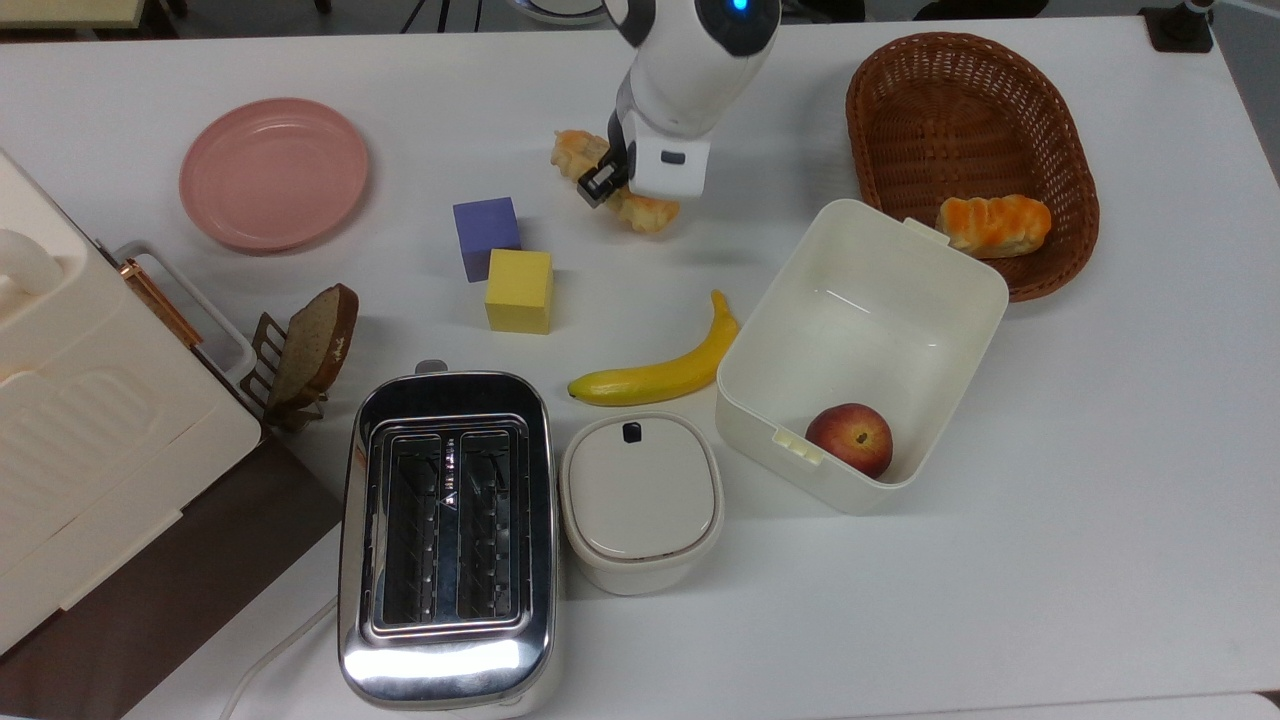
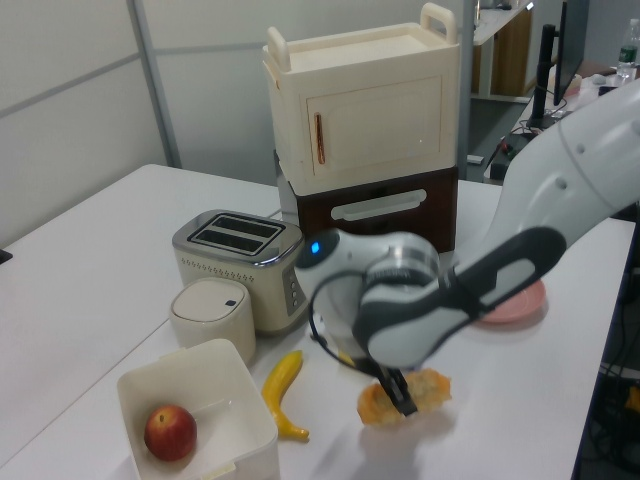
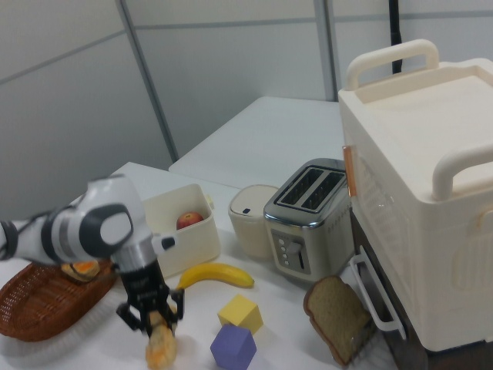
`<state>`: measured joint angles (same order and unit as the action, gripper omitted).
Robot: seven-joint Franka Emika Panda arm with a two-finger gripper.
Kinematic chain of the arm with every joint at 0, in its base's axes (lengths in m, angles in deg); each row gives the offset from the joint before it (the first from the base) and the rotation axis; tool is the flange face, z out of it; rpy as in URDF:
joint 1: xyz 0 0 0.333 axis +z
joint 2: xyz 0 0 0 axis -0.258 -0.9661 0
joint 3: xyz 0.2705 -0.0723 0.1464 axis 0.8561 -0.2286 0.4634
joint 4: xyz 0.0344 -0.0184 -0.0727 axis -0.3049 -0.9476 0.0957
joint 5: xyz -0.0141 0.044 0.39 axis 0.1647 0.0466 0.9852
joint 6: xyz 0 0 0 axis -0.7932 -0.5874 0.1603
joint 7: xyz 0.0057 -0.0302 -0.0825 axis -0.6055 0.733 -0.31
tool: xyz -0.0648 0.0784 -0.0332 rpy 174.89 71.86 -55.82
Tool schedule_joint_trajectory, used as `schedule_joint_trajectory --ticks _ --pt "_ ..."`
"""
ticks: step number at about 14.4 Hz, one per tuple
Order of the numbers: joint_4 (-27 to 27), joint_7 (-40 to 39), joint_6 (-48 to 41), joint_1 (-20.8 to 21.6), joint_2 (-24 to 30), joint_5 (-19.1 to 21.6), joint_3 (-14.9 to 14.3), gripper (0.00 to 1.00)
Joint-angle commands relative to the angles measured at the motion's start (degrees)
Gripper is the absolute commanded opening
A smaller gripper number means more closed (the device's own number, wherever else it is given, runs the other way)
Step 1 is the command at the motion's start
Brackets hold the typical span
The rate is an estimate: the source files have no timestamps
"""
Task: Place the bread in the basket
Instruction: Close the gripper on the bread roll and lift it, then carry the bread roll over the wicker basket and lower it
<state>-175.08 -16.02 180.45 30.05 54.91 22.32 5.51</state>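
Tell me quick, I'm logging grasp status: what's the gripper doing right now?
Gripper: shut on the bread, fingers straddling the loaf, which looks raised off the table in the left view.

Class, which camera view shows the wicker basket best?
The top view: the whole basket is seen from above, its woven inside open and an orange-glazed bun lying in it. The right view catches part of it at the frame's edge.

White table [image 1: 1100,500], grey panelled walls [image 3: 231,92]
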Motion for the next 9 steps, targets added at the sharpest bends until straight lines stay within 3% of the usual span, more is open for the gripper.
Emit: schedule_joint_trajectory --ticks 1,3,7,9 --pt "12.26 9.16 -10.34 2.55 1.42 8.52 -0.37 0.40" --pt "19.20 20.55 -13.87 7.02 0.11 11.52 -0.54 0.42" --pt "24.59 41.07 -13.27 17.83 -4.54 12.24 -0.10 0.47" --pt "26.79 48.81 -13.18 22.33 -7.45 12.24 -0.01 0.57"
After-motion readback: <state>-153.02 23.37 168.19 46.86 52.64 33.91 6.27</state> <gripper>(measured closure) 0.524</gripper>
